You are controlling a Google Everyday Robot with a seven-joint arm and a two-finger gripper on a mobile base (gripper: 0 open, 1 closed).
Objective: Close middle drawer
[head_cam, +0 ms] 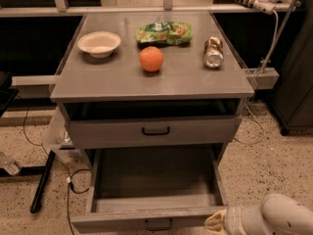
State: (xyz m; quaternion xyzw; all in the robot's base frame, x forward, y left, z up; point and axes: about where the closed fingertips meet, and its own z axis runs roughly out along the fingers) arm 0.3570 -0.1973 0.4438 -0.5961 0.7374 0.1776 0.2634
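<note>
The middle drawer (155,190) is pulled far out below the cabinet top. It is a wide, shallow grey tray and looks empty inside. Its low front panel with a small dark handle (159,224) is at the bottom edge of the view. My gripper (215,223), with a yellowish tip on a white arm (274,220), is at the bottom right. It sits right at the front right corner of the drawer's front panel. Whether it touches the panel is not clear.
The top drawer (155,130) with a black handle stands slightly open above. On the cabinet top (98,82) are a white bowl (99,43), an orange (151,59), a green snack bag (164,33) and a can (213,52). Cables and a black pole lie on the floor at the left.
</note>
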